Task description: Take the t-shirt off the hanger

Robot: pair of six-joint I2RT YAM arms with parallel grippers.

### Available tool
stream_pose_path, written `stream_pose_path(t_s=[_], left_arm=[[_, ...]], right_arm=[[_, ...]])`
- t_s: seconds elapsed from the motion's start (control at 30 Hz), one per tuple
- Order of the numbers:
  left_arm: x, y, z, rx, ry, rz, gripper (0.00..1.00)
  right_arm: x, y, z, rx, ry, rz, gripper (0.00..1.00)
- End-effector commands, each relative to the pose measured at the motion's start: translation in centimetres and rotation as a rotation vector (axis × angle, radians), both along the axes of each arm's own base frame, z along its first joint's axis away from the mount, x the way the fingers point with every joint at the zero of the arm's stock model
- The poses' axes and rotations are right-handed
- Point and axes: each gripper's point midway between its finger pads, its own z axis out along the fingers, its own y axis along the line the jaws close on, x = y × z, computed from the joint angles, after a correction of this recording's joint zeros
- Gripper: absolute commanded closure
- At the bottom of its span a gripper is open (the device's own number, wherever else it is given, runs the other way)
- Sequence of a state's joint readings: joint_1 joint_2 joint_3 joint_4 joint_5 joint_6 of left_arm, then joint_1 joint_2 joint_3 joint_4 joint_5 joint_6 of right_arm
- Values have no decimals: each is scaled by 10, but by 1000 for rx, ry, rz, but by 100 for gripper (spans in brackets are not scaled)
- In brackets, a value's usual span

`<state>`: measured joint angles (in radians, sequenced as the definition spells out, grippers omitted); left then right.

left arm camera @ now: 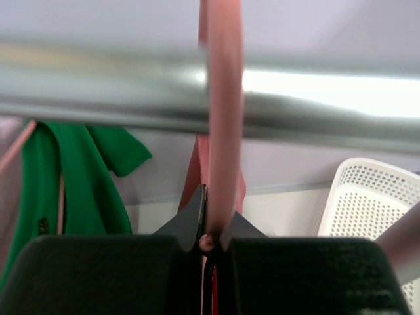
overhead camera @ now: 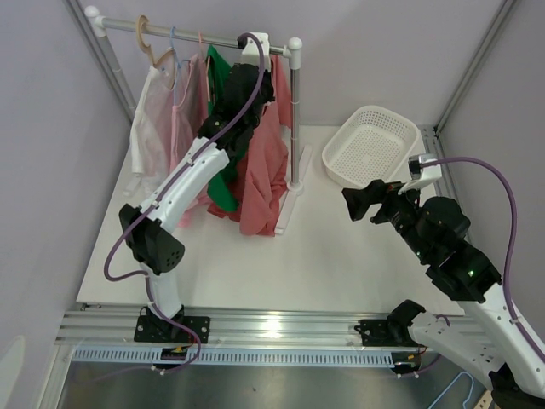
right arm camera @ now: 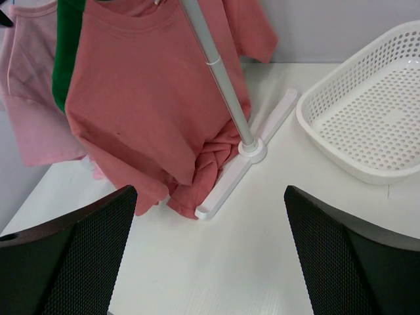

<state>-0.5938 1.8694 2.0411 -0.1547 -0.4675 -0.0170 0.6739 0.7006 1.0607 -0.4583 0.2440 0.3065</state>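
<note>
A rack [overhead camera: 294, 44] stands back left on the table [overhead camera: 315, 264], its rail [overhead camera: 204, 37] carrying a row of shirts [overhead camera: 183, 102]. The t-shirt [overhead camera: 264, 162] hangs rightmost (next to the post [overhead camera: 295, 111]), its hem resting beside the foot [overhead camera: 292, 192]. The basket [overhead camera: 370, 145] lies right of the rack. The left gripper [overhead camera: 243, 85] is at the rail, around a hook [left arm camera: 224, 131]; the right gripper [overhead camera: 359, 203] hangs before the basket
</note>
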Motion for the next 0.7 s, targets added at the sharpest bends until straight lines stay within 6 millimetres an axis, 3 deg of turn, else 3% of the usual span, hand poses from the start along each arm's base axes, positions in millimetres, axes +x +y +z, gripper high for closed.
stream_pose_path(t_s=[0.0, 0.1, 0.17, 0.2, 0.27, 0.33, 0.4, 0.43, 0.47, 0.5, 0.6, 0.67], left_arm=[[-36, 25, 117, -91, -249, 3, 99], [-49, 37, 140, -102, -299, 25, 99], [-55, 41, 142, -104, -301, 34, 99], [-67, 53, 152, -123, -317, 54, 99], [-70, 59, 133, -130, -264, 98, 99], [-80, 78, 121, -153, -212, 188, 99], [-87, 77, 88, -168, -101, 219, 99], [-97, 85, 84, -180, -82, 259, 99], [-106, 79, 79, -193, -65, 256, 99], [-110, 78, 59, -160, -16, 271, 99], [-134, 85, 45, -195, 45, 324, 99], [-145, 84, 48, -230, 53, 309, 99]], right_arm=[[1, 4, 7, 18, -11, 11, 1], [2, 5, 5, 19, -6, 16, 1], [1, 6, 5, 19, -6, 19, 0], [2, 7, 4, 15, -3, 20, 1], [2, 10, 3, 2, -3, 36, 1], [-11, 43, -1, -24, -6, 243, 1], [-28, 75, 0, -44, -32, 466, 0], [-42, 98, -7, -42, -12, 632, 0], [-46, 110, -4, -29, -33, 696, 1], [-50, 119, -9, -28, -31, 752, 1], [-64, 154, -13, -13, -73, 903, 0], [-65, 175, -15, -1, -111, 952, 1]])
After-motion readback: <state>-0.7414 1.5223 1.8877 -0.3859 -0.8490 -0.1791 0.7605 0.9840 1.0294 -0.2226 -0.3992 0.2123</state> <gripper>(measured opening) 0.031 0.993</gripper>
